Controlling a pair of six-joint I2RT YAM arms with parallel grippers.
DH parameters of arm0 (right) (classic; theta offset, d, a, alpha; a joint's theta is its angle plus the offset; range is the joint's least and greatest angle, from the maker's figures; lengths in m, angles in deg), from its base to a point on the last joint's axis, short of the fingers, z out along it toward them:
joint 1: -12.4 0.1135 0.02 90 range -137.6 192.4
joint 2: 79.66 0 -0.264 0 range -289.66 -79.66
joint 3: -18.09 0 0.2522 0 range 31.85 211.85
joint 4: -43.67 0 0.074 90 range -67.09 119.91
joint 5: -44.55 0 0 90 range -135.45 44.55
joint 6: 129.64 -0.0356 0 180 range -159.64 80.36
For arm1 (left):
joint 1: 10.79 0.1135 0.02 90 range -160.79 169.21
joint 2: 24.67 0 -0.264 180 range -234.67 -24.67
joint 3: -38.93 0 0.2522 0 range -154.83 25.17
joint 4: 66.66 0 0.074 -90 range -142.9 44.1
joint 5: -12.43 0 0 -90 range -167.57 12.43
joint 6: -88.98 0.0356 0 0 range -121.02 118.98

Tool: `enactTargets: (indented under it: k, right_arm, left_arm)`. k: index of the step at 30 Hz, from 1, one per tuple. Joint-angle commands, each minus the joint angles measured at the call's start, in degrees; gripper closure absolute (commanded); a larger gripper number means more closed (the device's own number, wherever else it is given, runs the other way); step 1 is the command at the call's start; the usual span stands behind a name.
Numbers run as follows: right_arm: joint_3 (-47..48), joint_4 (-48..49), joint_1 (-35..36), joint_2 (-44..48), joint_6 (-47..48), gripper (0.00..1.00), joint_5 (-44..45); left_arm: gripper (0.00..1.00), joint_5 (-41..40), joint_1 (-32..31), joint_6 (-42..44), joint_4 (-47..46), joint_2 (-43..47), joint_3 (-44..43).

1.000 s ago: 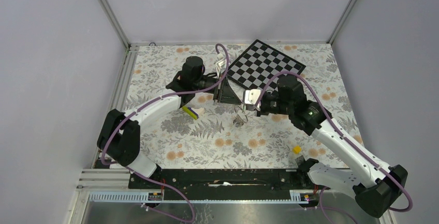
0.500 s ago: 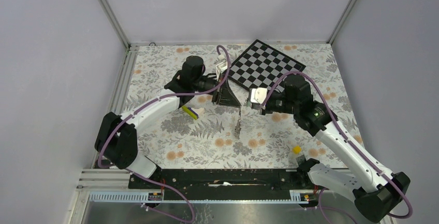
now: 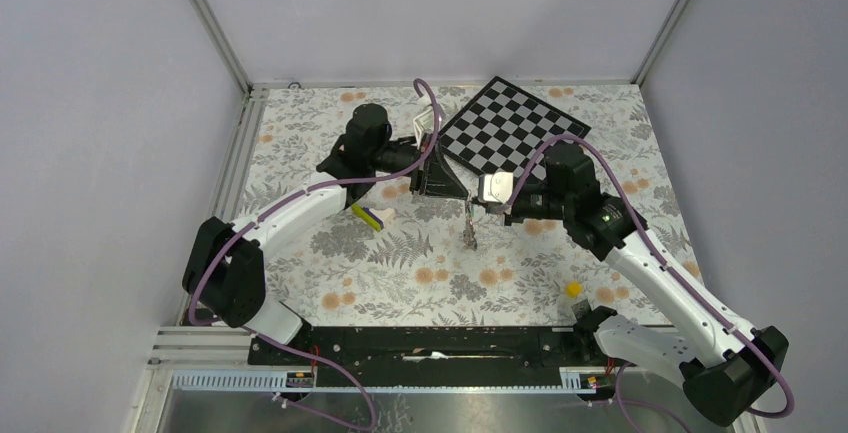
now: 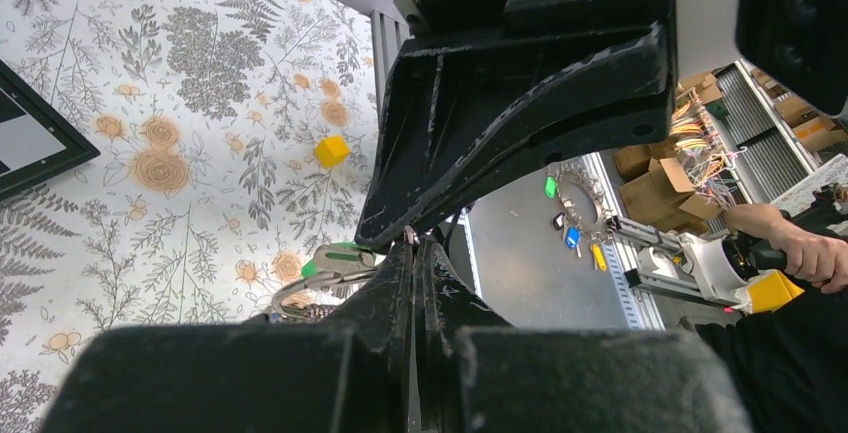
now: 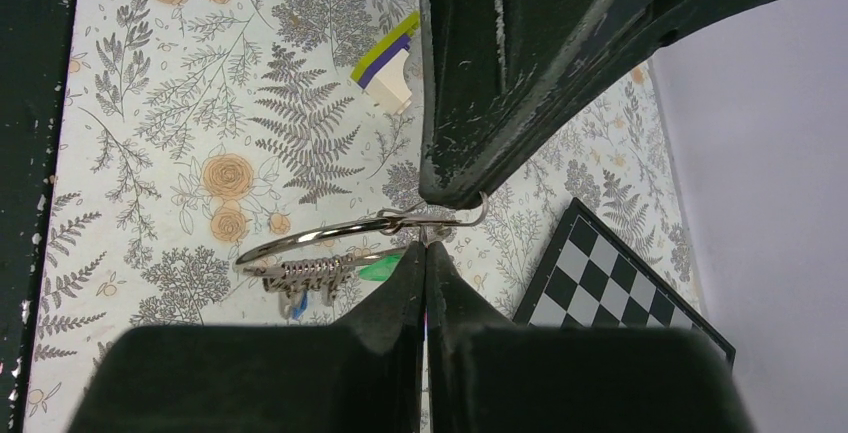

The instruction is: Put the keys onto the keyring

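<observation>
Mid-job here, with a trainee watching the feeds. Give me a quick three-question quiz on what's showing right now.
1. True or false: the left tool and right tool are both shut.
2. The key head beside the keyring is: A red, B green, C orange.
3. Fill in: the yellow cube lies on the robot's ___ side.
Key: 1 true; 2 B; 3 right.
</observation>
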Motion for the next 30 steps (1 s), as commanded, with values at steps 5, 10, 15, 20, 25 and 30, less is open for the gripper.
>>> enactTargets:
  k: [5, 10, 15, 20, 25, 30]
  right_arm:
    - [-0.16, 1.54, -0.19, 0.61, -0.58, 1.0, -1.56]
    - [-0.05, 1.62, -0.2, 1.32, -0.67, 1.0, -0.88]
    - [0.02, 1.82, -0.14, 1.9, -0.59, 1.0, -0.13]
    - [-0.07, 2.12, -0.19, 2.21, -0.89, 1.0, 0.32]
    - [0.03, 2.31, -0.23, 2.22, -1.2, 1.0, 0.18]
    - [-0.07, 2.45, -0.2, 2.05, -1.44, 1.0, -0.26]
  left_arm:
    - [1.0, 1.96, -0.19, -3.3, -6.71, 1.09, -0.19]
    - [1.0, 1.74, -0.15, -3.02, -6.35, 1.23, 0.34]
    - [1.0, 1.57, -0.19, -2.77, -6.18, 1.59, 1.04]
    - [1.0, 1.14, -0.19, -2.74, -6.24, 1.71, 1.91]
    - [1.0, 0.86, -0.19, -2.78, -6.51, 1.5, 2.24]
    - [1.0, 0.99, -0.19, -3.65, -7.22, 1.0, 1.96]
